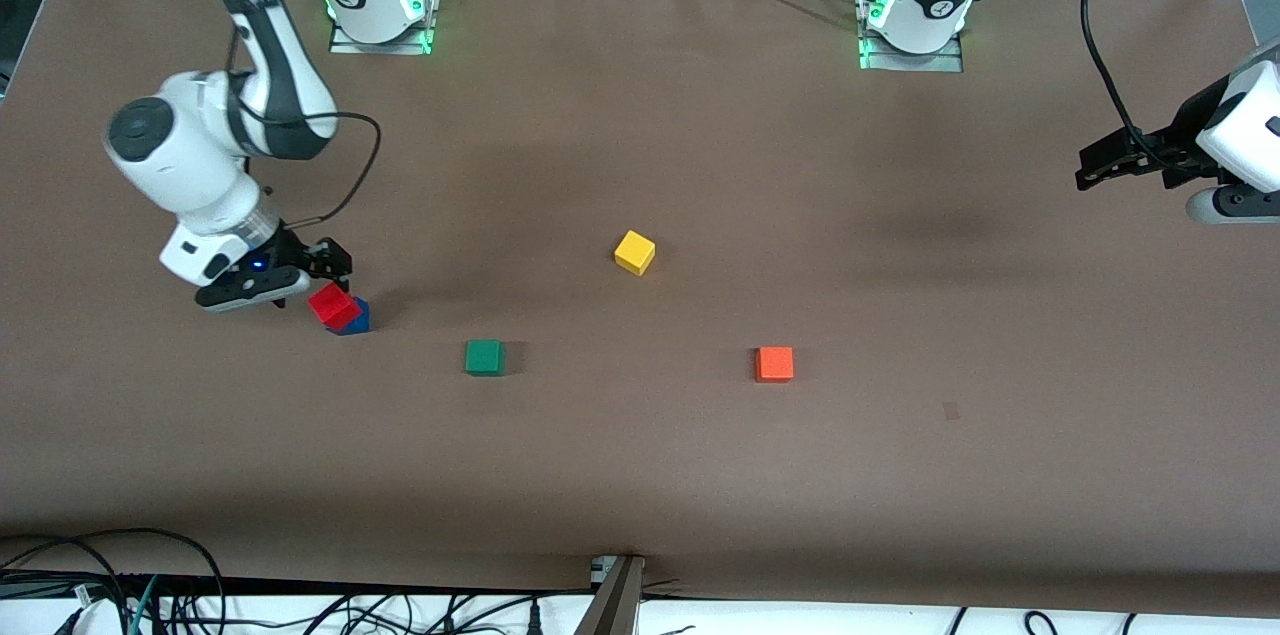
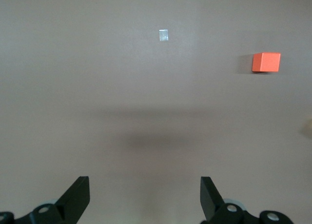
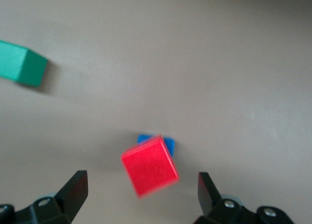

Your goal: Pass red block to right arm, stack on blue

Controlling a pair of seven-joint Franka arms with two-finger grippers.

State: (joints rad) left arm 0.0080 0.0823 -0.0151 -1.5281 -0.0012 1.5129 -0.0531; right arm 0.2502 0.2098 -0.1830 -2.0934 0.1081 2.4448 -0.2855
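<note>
Though atop blue cube (image 3: 168,144), red block (image 3: 149,166) just beside right hand (image 3: 141,190), fingers wide apart, gripping nothing.

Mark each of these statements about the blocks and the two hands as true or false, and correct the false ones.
1. The red block sits on the blue block. True; it sits twisted, not squared up with it.
2. The right hand is shut on the red block. False: its fingers are open, clear of the block.
3. The left hand holds the orange block. False: it is open and empty, at the left arm's end of the table; the block lies on the table.
4. The green block is nearer the front camera than the yellow block. True.
</note>
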